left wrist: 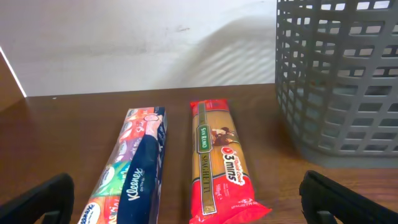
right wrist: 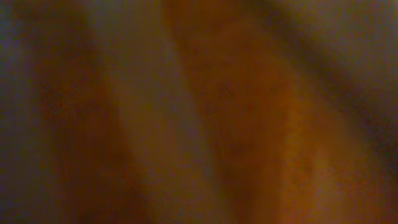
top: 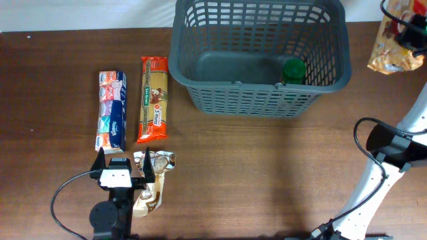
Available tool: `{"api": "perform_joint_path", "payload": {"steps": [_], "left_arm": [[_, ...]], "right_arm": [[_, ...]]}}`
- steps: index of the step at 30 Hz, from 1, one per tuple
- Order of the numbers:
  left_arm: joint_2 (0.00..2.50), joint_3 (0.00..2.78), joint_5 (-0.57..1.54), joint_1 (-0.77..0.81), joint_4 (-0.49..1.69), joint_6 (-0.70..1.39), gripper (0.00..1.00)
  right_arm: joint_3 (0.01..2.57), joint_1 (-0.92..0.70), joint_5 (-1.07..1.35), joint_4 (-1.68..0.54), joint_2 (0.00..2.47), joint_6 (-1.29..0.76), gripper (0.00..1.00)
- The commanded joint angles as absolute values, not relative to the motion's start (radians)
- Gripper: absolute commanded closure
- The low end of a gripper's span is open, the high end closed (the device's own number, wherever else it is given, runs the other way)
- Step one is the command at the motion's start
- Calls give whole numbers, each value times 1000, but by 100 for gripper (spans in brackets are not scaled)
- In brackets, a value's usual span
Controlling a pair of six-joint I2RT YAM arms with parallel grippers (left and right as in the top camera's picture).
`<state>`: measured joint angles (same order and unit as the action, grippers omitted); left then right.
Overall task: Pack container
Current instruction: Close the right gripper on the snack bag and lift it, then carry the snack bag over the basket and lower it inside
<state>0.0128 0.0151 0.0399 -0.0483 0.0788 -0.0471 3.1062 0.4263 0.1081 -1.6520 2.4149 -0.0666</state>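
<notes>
Place: robot test bench, probably a lab
Signs: bare wooden table (top: 267,180), plain white wall (left wrist: 124,43), loose arm cable (top: 55,203)

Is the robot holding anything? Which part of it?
The right end effector grips a yellow snack bag near one end; the exact spot is unclear. The left end effector is open, holding nothing.

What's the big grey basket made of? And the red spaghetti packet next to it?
The basket looks like moulded plastic, matt grey: its slotted walls and thick rim look like one even piece. The spaghetti packet seems to be thin plastic film, glossy and printed, wrinkled and flared at the end.
</notes>
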Motion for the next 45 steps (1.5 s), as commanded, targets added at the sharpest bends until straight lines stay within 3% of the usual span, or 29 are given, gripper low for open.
{"api": "perform_joint_path", "payload": {"steps": [1,13,22,29,45], "left_arm": [[5,9,33,-54,80,-38,1],[5,9,33,-54,80,-38,1],[5,9,33,-54,80,-38,1],[5,9,33,-54,80,-38,1],[5,9,33,-54,80,-38,1]], "right_arm": [[3142,379,118,-1613,2224,-107,96],[3141,150,24,-1607,1986,-258,96],[3121,-76,-159,-1599,1998,-376,96],[2964,-238,-324,-1530,2020,-430,96],[2516,-263,-209,-1348,2021,-447,96]]}}
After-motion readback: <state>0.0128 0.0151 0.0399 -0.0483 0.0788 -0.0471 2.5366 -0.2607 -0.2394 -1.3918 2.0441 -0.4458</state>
